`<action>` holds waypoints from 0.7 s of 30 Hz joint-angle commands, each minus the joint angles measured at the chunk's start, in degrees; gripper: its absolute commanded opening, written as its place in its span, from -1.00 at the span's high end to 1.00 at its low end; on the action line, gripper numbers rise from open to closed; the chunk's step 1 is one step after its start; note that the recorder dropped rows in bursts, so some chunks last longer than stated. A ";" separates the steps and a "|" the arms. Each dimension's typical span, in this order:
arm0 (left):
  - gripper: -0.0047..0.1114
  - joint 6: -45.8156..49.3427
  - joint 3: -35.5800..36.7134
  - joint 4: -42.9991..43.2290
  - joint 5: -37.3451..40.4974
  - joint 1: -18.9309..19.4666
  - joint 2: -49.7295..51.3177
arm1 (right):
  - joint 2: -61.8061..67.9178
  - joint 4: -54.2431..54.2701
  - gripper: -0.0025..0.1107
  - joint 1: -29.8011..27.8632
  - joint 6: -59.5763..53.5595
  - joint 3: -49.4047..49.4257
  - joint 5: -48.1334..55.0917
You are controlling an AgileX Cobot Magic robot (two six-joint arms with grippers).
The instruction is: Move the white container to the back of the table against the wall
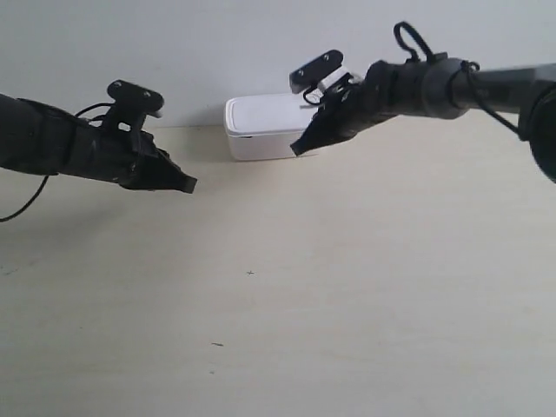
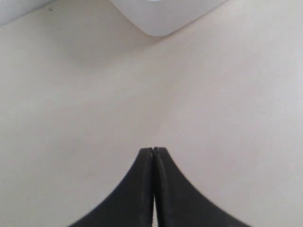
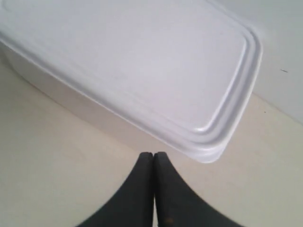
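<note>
The white container (image 1: 263, 127) rests on the table (image 1: 347, 287) at the back, its far side at the wall (image 1: 217, 52). In the right wrist view its rimmed lid (image 3: 142, 66) fills the frame just beyond my right gripper (image 3: 154, 154), which is shut with nothing in it. In the exterior view that gripper (image 1: 298, 149) hovers at the container's front right corner. My left gripper (image 2: 153, 150) is shut and empty too, and only a corner of the container (image 2: 163, 16) shows ahead of it. In the exterior view the left gripper (image 1: 190, 184) hangs left of the container, apart from it.
The pale tabletop carries a few tiny dark marks (image 1: 250, 273) toward the front. Both black arms reach in from the sides of the exterior view, with cables on the right arm (image 1: 452, 82).
</note>
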 commanded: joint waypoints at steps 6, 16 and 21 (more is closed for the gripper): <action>0.92 -0.32 14.56 -12.15 2.79 -0.09 -15.59 | -13.73 4.16 0.96 -0.17 9.08 -0.38 19.82; 0.92 -0.57 28.90 -14.34 1.28 -0.09 -36.43 | -29.54 0.34 0.96 -0.17 21.50 -0.38 27.07; 0.92 -3.36 36.45 -14.34 1.28 -0.09 -48.20 | -37.77 -1.42 0.96 -0.17 24.06 -0.38 31.37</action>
